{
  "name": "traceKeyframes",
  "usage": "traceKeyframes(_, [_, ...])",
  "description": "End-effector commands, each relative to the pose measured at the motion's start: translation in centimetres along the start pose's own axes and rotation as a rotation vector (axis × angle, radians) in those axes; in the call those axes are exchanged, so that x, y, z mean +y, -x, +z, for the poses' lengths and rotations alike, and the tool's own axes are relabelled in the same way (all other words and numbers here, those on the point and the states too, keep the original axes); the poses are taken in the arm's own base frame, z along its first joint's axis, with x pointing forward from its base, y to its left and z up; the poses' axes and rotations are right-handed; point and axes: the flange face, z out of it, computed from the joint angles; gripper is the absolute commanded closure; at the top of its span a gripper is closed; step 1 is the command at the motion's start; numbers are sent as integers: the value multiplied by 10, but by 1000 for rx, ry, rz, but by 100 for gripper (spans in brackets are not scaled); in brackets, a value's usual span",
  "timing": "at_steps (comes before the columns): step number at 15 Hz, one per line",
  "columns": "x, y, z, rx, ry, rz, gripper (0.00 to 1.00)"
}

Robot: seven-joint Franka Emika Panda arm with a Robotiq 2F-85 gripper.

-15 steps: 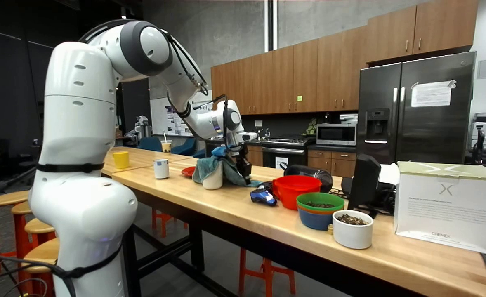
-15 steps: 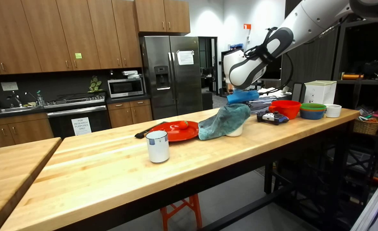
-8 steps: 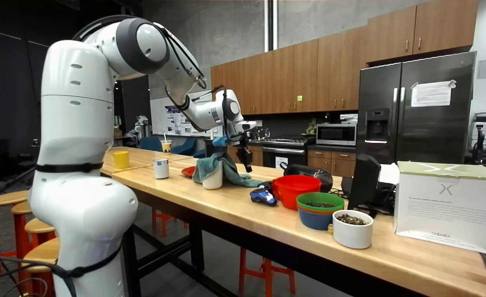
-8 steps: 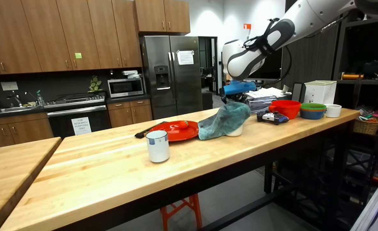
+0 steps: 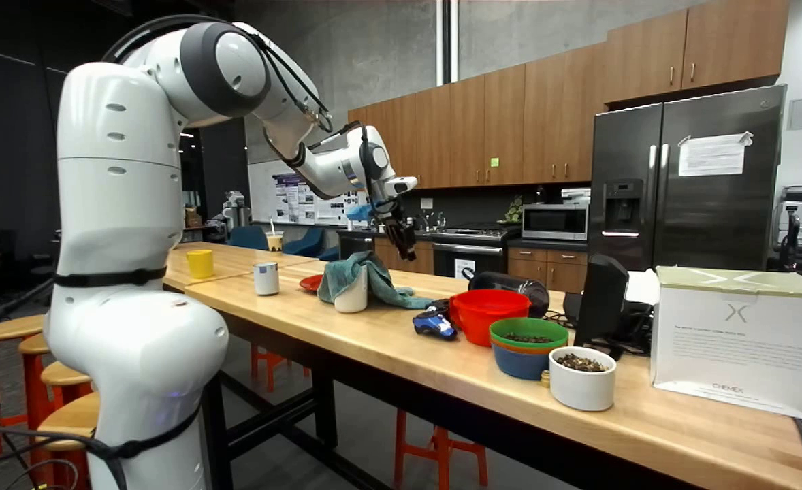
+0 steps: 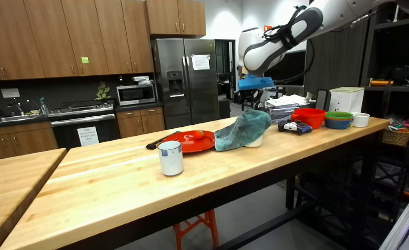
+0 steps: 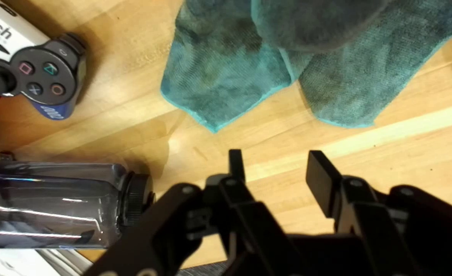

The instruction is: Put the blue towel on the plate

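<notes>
"What had just changed?"

"The gripper (image 7: 277,171) had risen. A second earlier its tip was down at the loose end of the towel (image 6: 244,128); by this moment it hung well above the table (image 6: 121,187)."

"Did it bring anything up?"

"Nothing. In the wrist view the fingers (image 7: 321,180) stood partly open — bare table between them, no towel on either."

"And the towel itself?"

"It hadn't followed. In both exterior views it lay much as before: draped over the pot (image 5: 352,296), one end falling toward the plate (image 6: 194,146), the other spread on the table."

"Was any of it on the plate?"

"A corner reached the rim, though whether it touched or stopped just beside, I couldn't tell. The plate bore a tomato (image 6: 198,134), by the look of it."

"So the job wasn't done."

"Not by my reading. Either a pinch had slipped or the towel had been let go; nothing showed which. The rise seemed to make room for a fresh try."

"What did that try call for?"

"A firm pinch on a fold, I judged, then a lift high enough to clear the pot — only then the move across. A low sideways pull might have dragged the pot along or swept the tomato off."
</notes>
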Motion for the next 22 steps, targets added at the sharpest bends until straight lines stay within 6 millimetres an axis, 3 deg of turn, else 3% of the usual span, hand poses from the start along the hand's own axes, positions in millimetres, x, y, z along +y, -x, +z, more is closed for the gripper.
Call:
traceKeyframes(1, [0,0,1,-2,1,-1,48])
traceKeyframes(2, [0,0,2,-4,2,-1,43])
traceKeyframes(22, [0,0,3,-6,4,-1,43])
